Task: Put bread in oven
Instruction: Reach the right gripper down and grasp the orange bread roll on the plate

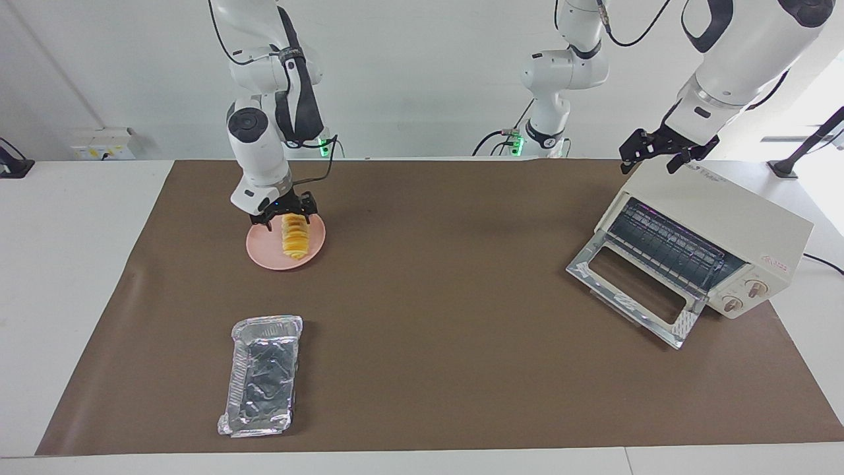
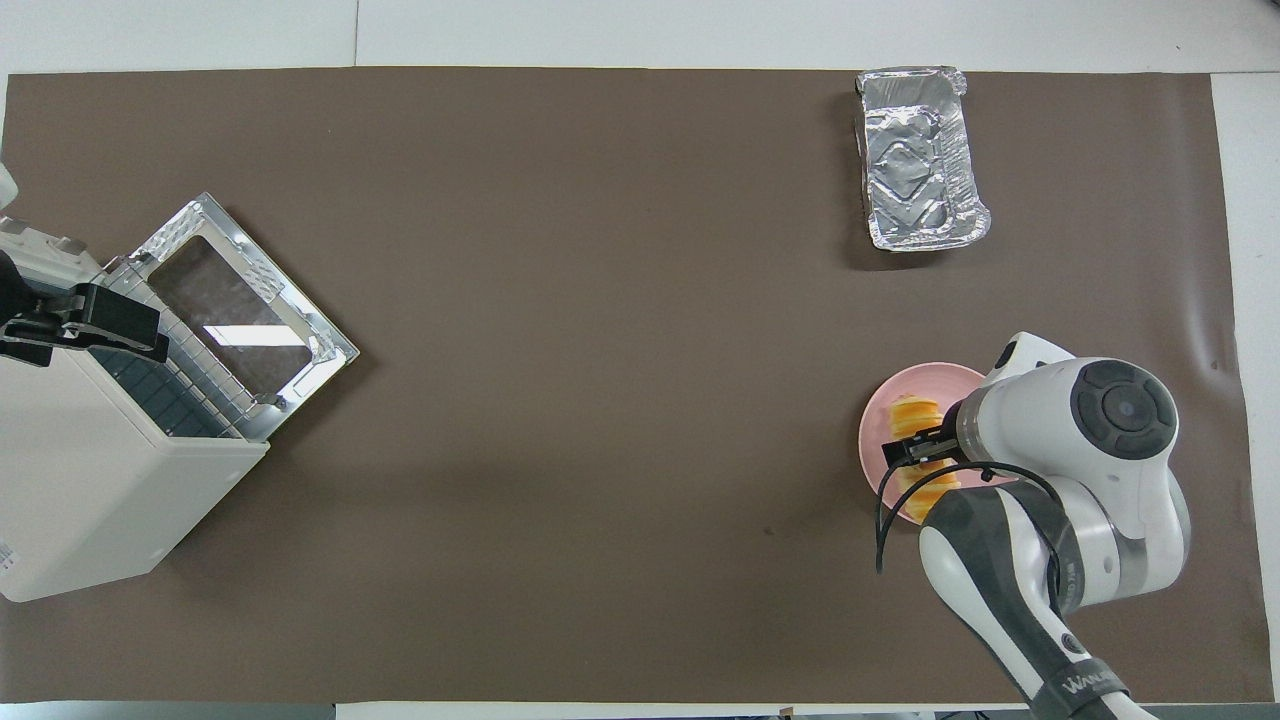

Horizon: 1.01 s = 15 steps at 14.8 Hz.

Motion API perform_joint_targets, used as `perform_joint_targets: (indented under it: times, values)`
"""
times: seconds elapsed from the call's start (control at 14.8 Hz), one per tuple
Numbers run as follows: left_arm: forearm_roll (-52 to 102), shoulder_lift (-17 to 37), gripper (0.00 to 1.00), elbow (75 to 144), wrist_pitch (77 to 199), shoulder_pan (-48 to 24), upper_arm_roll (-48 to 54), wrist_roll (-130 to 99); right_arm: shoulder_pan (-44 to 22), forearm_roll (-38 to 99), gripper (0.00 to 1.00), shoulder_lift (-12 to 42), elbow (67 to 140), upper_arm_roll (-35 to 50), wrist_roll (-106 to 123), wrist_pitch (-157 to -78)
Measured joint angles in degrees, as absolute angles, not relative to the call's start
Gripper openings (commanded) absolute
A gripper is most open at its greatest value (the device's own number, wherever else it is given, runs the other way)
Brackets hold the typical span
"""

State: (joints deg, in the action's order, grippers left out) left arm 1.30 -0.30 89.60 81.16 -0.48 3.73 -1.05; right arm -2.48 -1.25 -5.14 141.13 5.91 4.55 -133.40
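Note:
The bread [image 1: 295, 239] is a golden-orange ridged roll lying on a pink plate [image 1: 264, 256] toward the right arm's end of the table. It also shows in the overhead view [image 2: 912, 414], on the plate [image 2: 880, 420]. My right gripper [image 1: 285, 216] is down over the middle of the bread and partly covers it [image 2: 918, 450]. The cream-white oven [image 1: 725, 218] stands toward the left arm's end with its glass door [image 1: 633, 290] dropped open and the wire rack showing. My left gripper [image 1: 661, 152] hangs open and empty over the oven's top [image 2: 90, 322].
A crinkled silver foil tray [image 1: 262, 376] lies farther from the robots than the plate, on the brown mat [image 1: 448, 316]. The oven's open door [image 2: 240, 320] juts out toward the middle of the mat.

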Motion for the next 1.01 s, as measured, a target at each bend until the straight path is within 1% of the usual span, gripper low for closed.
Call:
perform_joint_targets:
  times: [0.47,0.54,0.61,0.67,0.81,1.01]
  values:
    - [1.30,-0.30,1.00,89.60,81.16,-0.48,3.73,-1.05,-2.47,-1.25,1.00,-3.00,141.44,5.90,5.71,-137.31]
    - [1.30,-0.30,1.00,89.60,81.16,-0.48,3.73,-1.05,-2.47,-1.25,0.93,-2.84,141.73,5.90,5.76,-138.21]
    - [1.30,-0.30,1.00,89.60,81.16,-0.48,3.73,-1.05,-2.47,-1.25,0.78,-2.72,141.93,5.90,5.77,-138.58]
    - [1.30,-0.30,1.00,89.60,81.16,-0.48,3.73,-1.05,-2.47,-1.25,0.50,-2.64,142.01,5.89,5.78,-138.63]
    - [1.30,-0.30,1.00,89.60,81.16,-0.48,3.73,-1.05,-2.47,-1.25,0.00,-2.57,142.08,5.88,5.78,-138.65]
    - [1.30,-0.30,1.00,89.60,81.16,-0.48,3.73,-1.05,-2.44,-1.25,0.00,-2.58,142.08,5.80,5.77,-138.68]
